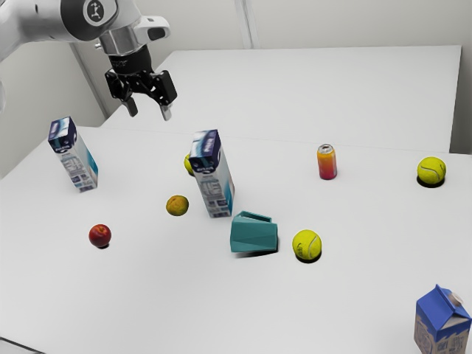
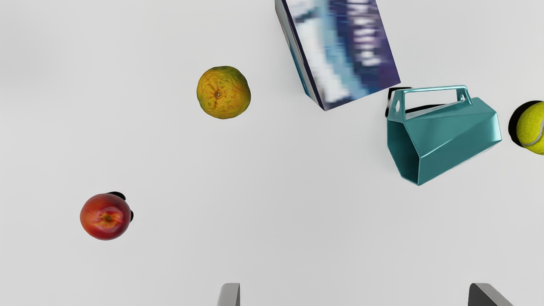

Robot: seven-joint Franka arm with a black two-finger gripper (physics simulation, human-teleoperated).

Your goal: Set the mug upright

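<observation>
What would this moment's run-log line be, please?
glossy teal faceted mug: on its side | black two-finger gripper: open, empty | upright: no

Brightly and evenly lit over the desk (image 1: 162, 295); greyer on the wall (image 1: 29, 110) at the exterior view's left. Can't pin down the source's direction. Shows small, hard-edged, near-black shadows close to the teal mug (image 1: 254, 234), the tennis ball (image 1: 307, 244) nearest it and the red fruit (image 1: 100, 235). In wrist view, catches soft sheen on fruit skin, pale glints along mug edges; darkens inside the mouth. Reads blocky, smeared across print on the tall carton (image 2: 361, 42).
</observation>
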